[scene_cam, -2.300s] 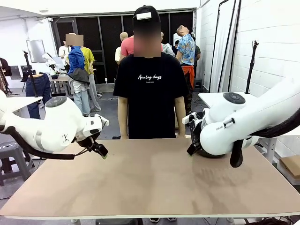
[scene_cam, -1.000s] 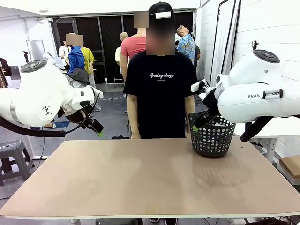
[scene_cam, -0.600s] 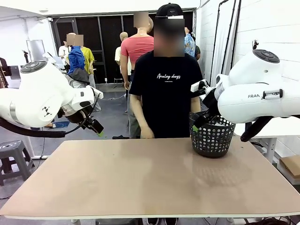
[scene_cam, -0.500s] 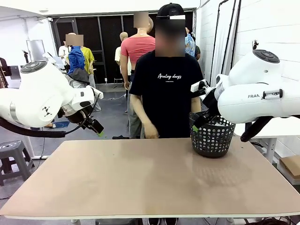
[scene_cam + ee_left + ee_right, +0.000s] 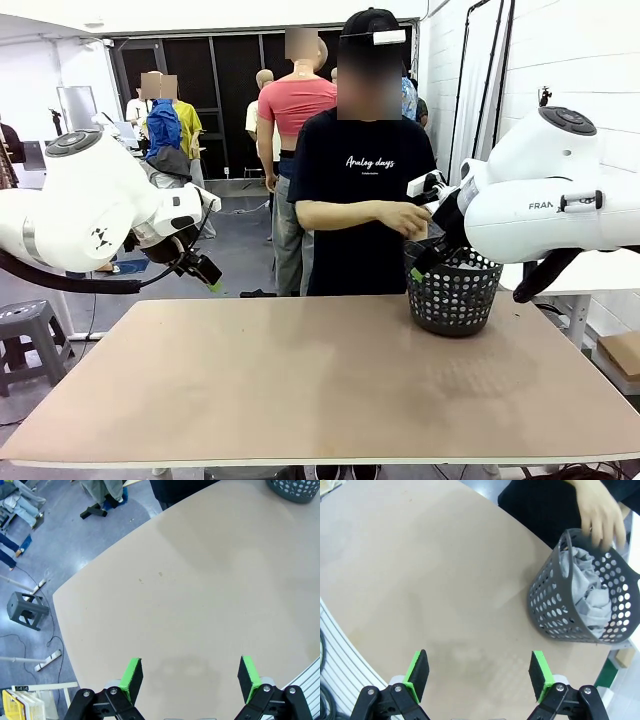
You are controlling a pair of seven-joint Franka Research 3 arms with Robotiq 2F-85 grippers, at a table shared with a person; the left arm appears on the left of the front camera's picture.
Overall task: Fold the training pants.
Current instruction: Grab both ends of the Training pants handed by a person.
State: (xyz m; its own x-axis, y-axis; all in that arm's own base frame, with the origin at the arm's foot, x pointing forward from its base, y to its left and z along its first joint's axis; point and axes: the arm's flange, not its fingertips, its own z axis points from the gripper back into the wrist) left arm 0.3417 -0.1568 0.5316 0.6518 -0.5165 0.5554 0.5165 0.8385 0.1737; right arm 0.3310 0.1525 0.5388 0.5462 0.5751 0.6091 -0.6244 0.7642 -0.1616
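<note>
Hovering above the counter (image 5: 320,390), our two end effectors both stand with jaws spread wide, empty. Our left end effector (image 5: 190,669) looks down past its two green pads (image 5: 132,677) at the tan surface; in the front view it (image 5: 207,277) hangs near the counter's far left edge. Our right end effector (image 5: 478,669) is parted just as wide, its two pads (image 5: 417,672) well apart. From the front it (image 5: 418,268) sits just beside the rim of the one black mesh basket (image 5: 455,300).

We count one basket (image 5: 555,615), upright on the far right part of the counter, apart from our right fingers in the wrist view. Inside it lie the training pants (image 5: 585,587), one light grey garment crumpled into a heap that lies well below the rim.

We see one person standing at the far side of the counter in a black T-shirt. One of the person's hands (image 5: 600,517) reaches over the basket's far rim with fingers spread downward, above the grey cloth; we cannot tell whether it touches the fabric. In the front view that hand (image 5: 408,218) is held above the basket, close to our right arm.
</note>
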